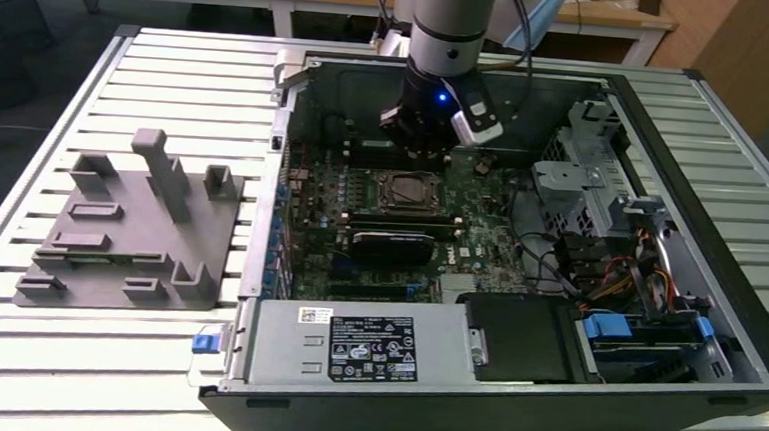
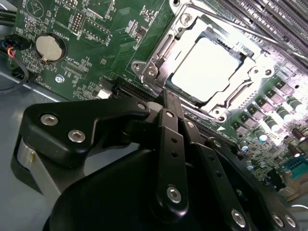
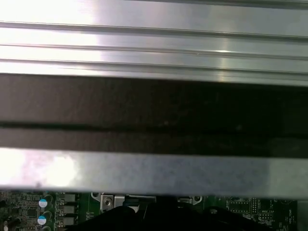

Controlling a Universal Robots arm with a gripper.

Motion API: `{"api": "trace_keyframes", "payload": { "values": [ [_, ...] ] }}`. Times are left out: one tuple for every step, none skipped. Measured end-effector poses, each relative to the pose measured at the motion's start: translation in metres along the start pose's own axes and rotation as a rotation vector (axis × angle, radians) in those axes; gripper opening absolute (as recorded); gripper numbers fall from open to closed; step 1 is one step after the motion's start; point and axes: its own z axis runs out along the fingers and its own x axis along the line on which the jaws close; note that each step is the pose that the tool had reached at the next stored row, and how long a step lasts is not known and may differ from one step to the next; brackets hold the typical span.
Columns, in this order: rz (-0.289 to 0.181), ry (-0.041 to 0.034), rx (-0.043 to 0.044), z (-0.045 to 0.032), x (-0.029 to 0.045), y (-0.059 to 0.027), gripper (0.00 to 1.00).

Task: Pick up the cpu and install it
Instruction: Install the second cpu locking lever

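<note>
The cpu (image 2: 207, 67) has a smooth, bright silvery metal top inside a shiny metal socket frame (image 2: 159, 57). The gripper (image 2: 166, 103) is matt black with bare metal screws. The grey fixture (image 1: 130, 230) looks like dull plastic on the ribbed, brushed aluminium table (image 1: 28, 354).

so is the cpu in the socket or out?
In. The cpu lies flat inside the socket frame; the gripper sits beside it, holding nothing.

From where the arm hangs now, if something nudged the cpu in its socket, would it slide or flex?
The cpu looks like a stiff flat chip with a smooth metal top, so it would probably not flex. It lies inside the metal socket frame, which likely keeps it from sliding sideways. Being thin and small, it is probably light and easily knocked askew if lifted.
</note>
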Motion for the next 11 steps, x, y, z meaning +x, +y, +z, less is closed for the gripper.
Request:
{"api": "trace_keyframes", "payload": {
  "values": [
    [0.000,0.0000,0.0000,0.0000,0.0000,-0.0008,0.11],
    [0.000,0.0000,0.0000,-0.0001,0.0000,-0.0017,0.11],
    [0.000,0.0000,0.0001,-0.0002,0.0001,-0.0028,0.11],
    [0.000,0.0000,0.0001,-0.0003,0.0001,-0.0039,0.11],
    [0.000,0.0000,0.0001,-0.0003,0.0001,-0.0049,0.11],
    [0.000,0.0000,0.0000,-0.0004,0.0002,-0.0060,0.11],
    [0.000,0.0000,0.0000,-0.0004,0.0002,-0.0071,0.11],
    [0.000,0.0000,0.0000,-0.0005,0.0002,-0.0081,0.11],
    [0.000,0.0000,0.0000,-0.0005,0.0002,-0.0090,0.11],
    [0.000,0.0000,0.0000,-0.0006,0.0003,-0.0101,0.11],
    [0.000,-0.0001,-0.0001,-0.0006,0.0003,-0.0110,0.11]
  ]
}}
